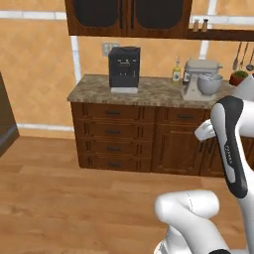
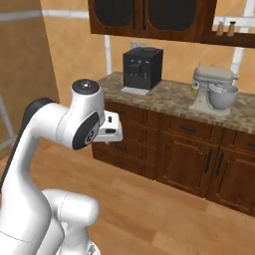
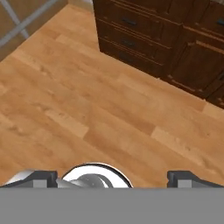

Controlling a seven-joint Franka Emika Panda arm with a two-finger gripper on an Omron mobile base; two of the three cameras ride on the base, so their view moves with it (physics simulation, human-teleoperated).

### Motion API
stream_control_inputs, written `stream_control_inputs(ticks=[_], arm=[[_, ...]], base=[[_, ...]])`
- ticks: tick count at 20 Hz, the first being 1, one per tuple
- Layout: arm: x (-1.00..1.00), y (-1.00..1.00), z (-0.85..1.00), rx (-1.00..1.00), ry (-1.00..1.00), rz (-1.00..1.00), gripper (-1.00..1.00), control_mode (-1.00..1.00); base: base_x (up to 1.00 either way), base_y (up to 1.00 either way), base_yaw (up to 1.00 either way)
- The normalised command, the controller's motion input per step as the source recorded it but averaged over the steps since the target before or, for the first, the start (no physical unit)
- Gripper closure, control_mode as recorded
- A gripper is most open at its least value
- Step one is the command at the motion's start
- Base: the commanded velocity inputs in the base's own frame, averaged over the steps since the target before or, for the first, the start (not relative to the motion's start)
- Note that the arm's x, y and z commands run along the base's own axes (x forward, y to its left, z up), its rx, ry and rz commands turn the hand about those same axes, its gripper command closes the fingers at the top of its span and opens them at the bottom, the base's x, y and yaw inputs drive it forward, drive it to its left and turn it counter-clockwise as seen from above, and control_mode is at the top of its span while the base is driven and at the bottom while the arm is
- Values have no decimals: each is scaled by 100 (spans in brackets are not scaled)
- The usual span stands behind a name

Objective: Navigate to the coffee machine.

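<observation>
One target: we steer for the coffee machine, the black boxy unit standing on the counter, near that counter's left end.
Landmark: we place everything against the coffee machine.
Neighbours: the stand mixer sits well to the right of the coffee machine on the same counter; a small bottle stands between them, nearer the mixer.
Below: dark drawers run directly under the coffee machine.
Claw: our claw points down at the wooden floor, its two tips set wide apart with nothing between them, so we read it as open and empty.
Key relation: the coffee machine lies ahead of and above the claw, across a stretch of bare floor; in the left base view it sits left of centre.
Judgement: we reckon the base must drive forward and a little leftward to face the coffee machine squarely.
Risk: closing in too far could bring the arm against the drawers.
</observation>
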Motion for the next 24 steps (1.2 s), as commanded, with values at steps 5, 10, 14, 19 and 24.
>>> stream_control_inputs(ticks=[5, 10, 14, 19, 24], arm=[[0, 0, 0, 0, 0, 0, -100, 100], [0, 0, 0, 0, 0, 0, -100, 100], [0, 0, 0, 0, 0, 0, -100, 100], [0, 0, 0, 0, 0, 0, -100, 100], [0, 0, 0, 0, 0, 0, -100, 100]], base=[[100, 19, 0], [100, 60, -11], [100, 61, -24], [100, 67, -31], [100, 58, -42]])
